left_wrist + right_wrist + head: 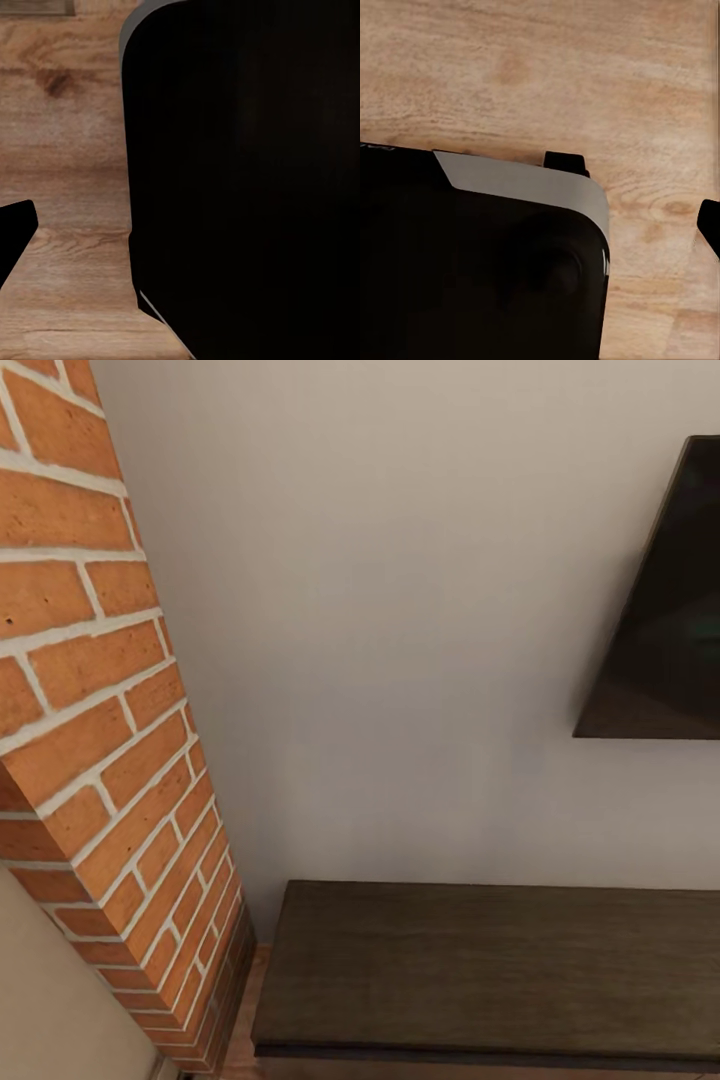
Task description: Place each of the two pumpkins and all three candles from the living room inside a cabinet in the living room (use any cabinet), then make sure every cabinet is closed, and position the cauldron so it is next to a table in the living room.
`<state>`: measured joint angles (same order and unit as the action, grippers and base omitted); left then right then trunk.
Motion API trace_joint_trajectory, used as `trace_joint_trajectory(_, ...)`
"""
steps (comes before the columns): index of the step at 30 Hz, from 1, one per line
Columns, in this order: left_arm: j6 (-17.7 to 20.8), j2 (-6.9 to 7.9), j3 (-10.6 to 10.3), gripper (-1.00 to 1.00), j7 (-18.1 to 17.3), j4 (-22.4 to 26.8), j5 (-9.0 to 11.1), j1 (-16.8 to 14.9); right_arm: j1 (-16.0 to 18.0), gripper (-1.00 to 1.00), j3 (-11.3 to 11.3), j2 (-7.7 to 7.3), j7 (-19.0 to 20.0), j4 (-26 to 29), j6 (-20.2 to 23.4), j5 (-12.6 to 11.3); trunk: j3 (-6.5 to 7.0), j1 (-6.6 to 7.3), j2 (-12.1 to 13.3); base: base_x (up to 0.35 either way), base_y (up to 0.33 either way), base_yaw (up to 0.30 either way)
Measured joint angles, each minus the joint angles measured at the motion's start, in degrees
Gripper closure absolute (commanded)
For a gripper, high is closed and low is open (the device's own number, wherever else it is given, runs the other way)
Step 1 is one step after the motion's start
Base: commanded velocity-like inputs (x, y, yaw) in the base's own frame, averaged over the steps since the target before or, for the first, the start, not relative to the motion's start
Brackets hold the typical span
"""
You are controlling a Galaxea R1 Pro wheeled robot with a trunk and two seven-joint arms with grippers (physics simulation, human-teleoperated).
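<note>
The cabinet point(480, 960) shows in the head view as a long dark-brown flat top against the pale wall, low in the picture, with nothing on the part I see. Only a thin strip of its front shows below the top's edge, too little to tell whether its drawers are shut. The pumpkins, candles, cauldron and table are out of view. In the left wrist view one dark fingertip point(15, 232) hangs over the wooden floor. A dark fingertip point(711, 225) shows at the edge of the right wrist view.
A red brick column point(110, 760) stands close at the left, reaching down to the cabinet's left end. A dark flat screen point(660, 610) hangs on the wall above the cabinet. Both wrist views look down on plank floor point(547, 67) and the robot's black base point(247, 180).
</note>
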<state>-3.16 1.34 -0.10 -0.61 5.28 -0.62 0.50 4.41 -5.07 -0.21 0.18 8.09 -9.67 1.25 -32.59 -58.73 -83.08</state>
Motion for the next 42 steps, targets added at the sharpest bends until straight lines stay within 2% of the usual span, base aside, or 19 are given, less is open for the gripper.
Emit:
trace_joint_trajectory(17,0.0,-0.09,0.1,-1.0,0.0,0.1,0.1,0.0,0.0,-1.0,0.2,-1.27,-0.1,0.7,0.0,0.0,0.0,0.0,0.0,-0.004,-0.004,0.0)
trace_joint_trajectory(33,0.0,-0.11,0.1,-1.0,0.0,0.3,0.1,0.0,0.0,-1.0,0.1,-1.38,-0.1,0.8,0.0,0.1,0.0,0.0,0.0,-0.243,-0.111,0.0)
trace_joint_trajectory(42,0.0,0.4,0.4,-1.0,0.2,0.3,0.5,0.0,0.0,-1.0,0.0,-1.44,-0.1,0.9,-0.1,0.1,0.0,0.0,0.0,-0.036,-0.002,0.0)
